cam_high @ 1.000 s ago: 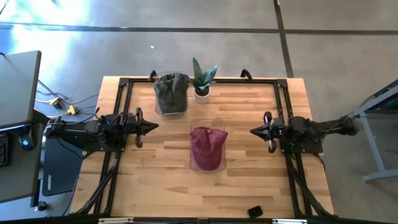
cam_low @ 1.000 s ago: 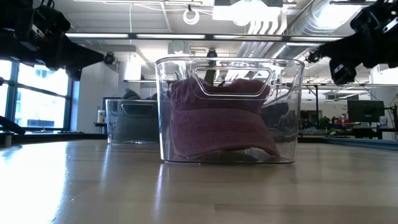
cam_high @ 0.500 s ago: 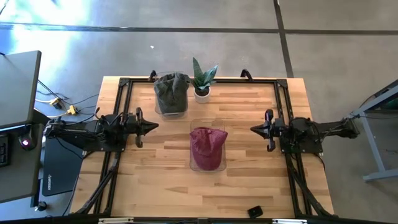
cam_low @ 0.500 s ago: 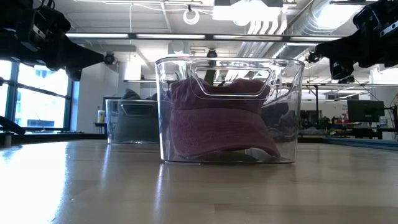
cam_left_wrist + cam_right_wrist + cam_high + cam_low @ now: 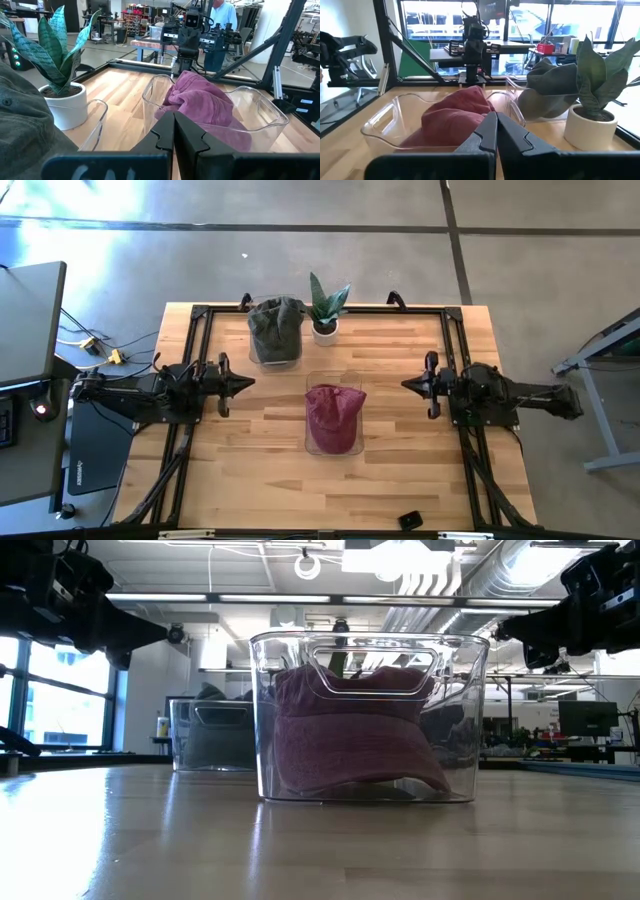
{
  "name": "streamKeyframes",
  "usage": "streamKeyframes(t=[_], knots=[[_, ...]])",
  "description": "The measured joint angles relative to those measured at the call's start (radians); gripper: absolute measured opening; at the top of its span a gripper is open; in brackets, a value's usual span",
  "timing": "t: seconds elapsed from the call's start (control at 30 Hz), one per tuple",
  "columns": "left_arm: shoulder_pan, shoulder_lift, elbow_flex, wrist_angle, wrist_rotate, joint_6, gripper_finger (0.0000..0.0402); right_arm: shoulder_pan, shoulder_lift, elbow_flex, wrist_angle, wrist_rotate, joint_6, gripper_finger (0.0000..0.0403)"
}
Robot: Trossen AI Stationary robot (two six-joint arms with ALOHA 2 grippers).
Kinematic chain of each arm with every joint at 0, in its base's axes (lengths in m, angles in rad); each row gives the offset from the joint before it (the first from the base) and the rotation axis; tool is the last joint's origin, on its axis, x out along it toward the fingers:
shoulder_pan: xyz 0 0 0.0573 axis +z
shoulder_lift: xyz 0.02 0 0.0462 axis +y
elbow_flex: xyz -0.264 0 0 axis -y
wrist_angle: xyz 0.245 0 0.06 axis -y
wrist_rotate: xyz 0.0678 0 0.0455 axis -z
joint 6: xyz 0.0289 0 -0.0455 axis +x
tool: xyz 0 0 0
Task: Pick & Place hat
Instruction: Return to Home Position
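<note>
Red cap [image 5: 334, 418] lies in the near clear bin [image 5: 335, 379] at table centre, its length running near to far, about midway between left gripper [image 5: 246, 384] and right gripper [image 5: 408, 388], both well apart from it, jaws pressed together and empty, pointing inward.

Grey concrete floor [image 5: 300, 250] — bright windows [image 5: 432, 20] behind.

I operate in an industrial robotics lab. Indicators: exposed ceiling ducts [image 5: 450, 580], concrete floor [image 5: 540, 270], my wooden bench [image 5: 260, 460] inside a black metal frame [image 5: 197, 330], and another equipment bench [image 5: 155, 44] beyond it.
</note>
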Motion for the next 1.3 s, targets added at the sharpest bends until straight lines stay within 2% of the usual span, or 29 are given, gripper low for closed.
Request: streamKeyframes(t=[1.3], knots=[[0.000,0.000,0.000,0.000,0.005,0.000,0.0000,0.000,0.007,0.000,0.002,0.051,0.005,0.0012]])
